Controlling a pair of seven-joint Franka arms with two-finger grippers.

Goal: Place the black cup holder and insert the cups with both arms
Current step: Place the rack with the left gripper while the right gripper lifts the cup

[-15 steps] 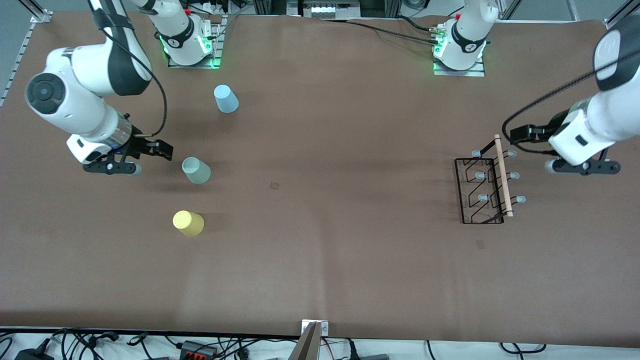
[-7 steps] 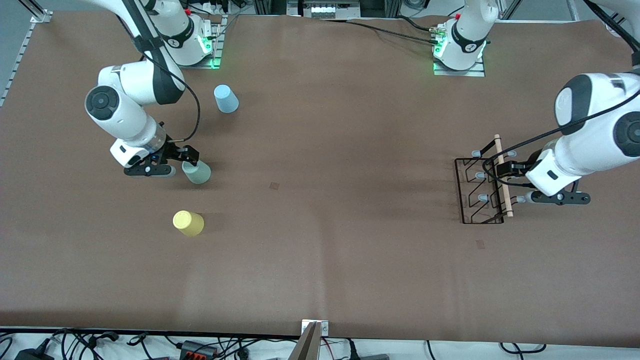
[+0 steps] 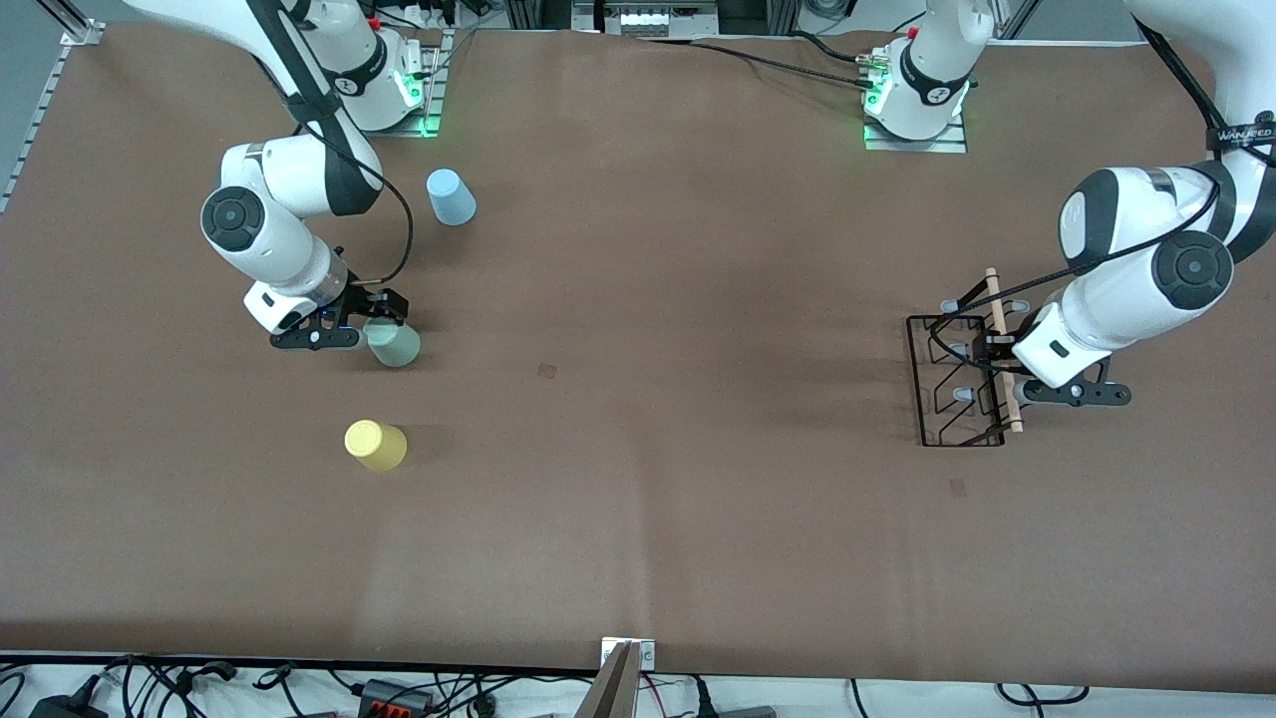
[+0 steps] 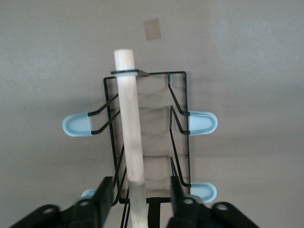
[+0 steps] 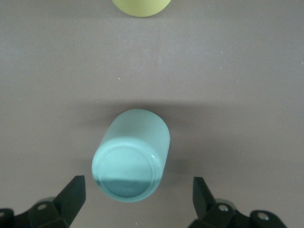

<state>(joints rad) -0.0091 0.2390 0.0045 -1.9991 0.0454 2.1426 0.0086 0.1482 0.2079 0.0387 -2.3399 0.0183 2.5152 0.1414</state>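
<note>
The black cup holder was seen on the brown table toward the left arm's end, its wooden rod handle running toward and away from the front camera. Only the left wrist view showed the left hand open astride that handle, fingers apart from it. The right wrist view showed the right hand spread wide around the upturned pale green cup, untouched. The yellow cup and light blue cup were left nearby.
</note>
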